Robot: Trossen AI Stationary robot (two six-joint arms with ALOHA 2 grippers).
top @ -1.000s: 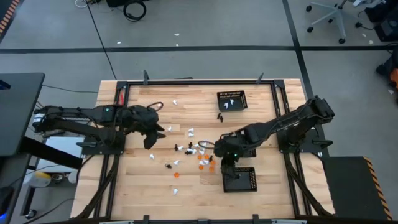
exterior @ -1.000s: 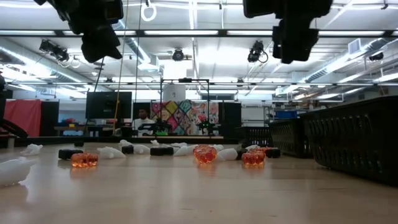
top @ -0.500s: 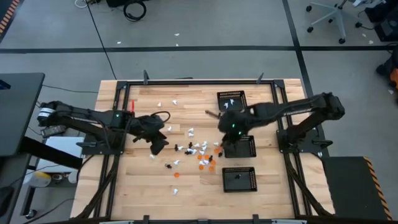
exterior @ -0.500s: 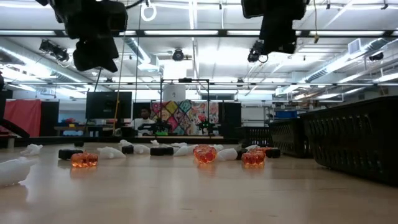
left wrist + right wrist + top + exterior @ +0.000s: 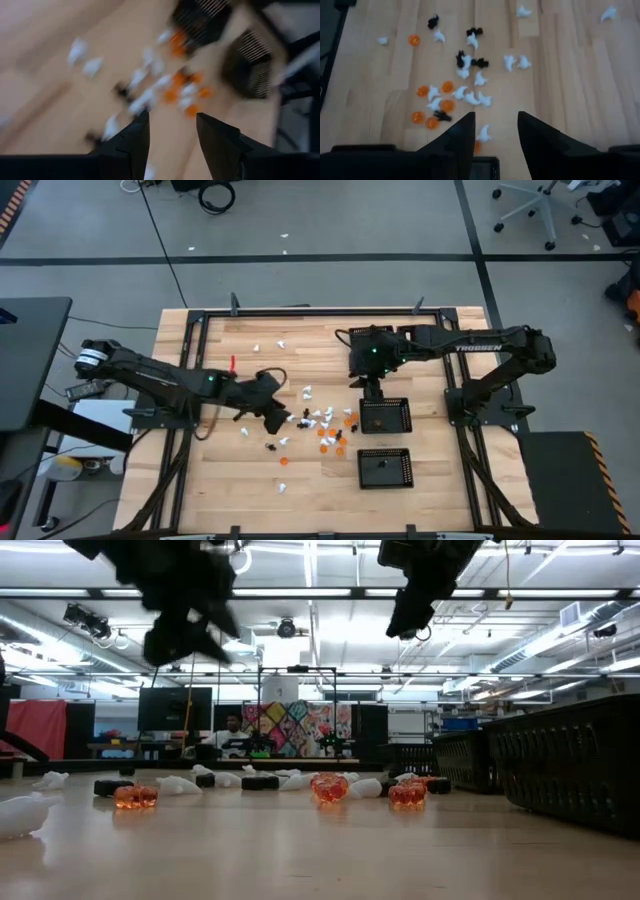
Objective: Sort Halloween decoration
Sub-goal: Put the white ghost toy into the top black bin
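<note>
The Halloween decoration [image 5: 320,425] is a loose scatter of tiny white, orange and black figures lying mid-table; it also shows in the right wrist view [image 5: 460,85], blurred in the left wrist view [image 5: 165,90], and in the low view [image 5: 330,787]. My left gripper [image 5: 275,418] [image 5: 172,115] hangs open above the scatter's left edge, with nothing between its fingers. My right gripper [image 5: 368,388] [image 5: 496,115] is open and empty, raised over the table just beyond the middle tray [image 5: 386,416], looking down on the figures.
Two black mesh trays sit right of the scatter, the middle one and a near one [image 5: 385,467] that holds a small figure. A third tray at the far side is mostly covered by my right arm. Stray white figures [image 5: 282,343] lie toward the far edge. A black frame [image 5: 320,312] rims the table.
My left gripper has moved right, from the table's left part to the edge of the scatter. My right gripper has swung toward the far edge, uncovering the middle tray. The figures on the table have stayed where they were.
</note>
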